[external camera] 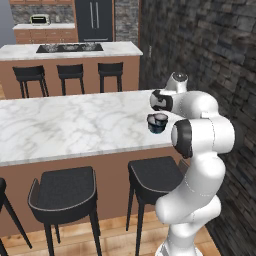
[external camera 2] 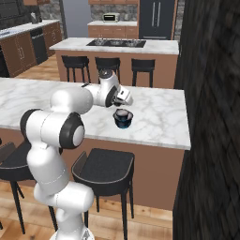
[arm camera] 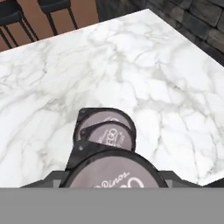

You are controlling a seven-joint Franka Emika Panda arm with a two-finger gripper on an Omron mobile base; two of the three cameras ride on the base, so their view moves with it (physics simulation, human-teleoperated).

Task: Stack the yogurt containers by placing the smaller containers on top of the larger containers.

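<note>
While three dark stools stand along the near side of the marble counter, the white arm rises at the right and reaches over the counter's near right part. On that part of the counter, near the front edge and well in from the right end, sits the large tub, squat, round and blue below its dark top. In the hand view one small cup rests upright on the tub's lid. A second small cup fills the bottom of that view, close under the camera and above the tub, its lid facing up. The gripper stands partly open with dark fingers flanking this nearer cup; they hold it. Farther back, a kitchen island with a cooktop has three more stools before it.
</note>
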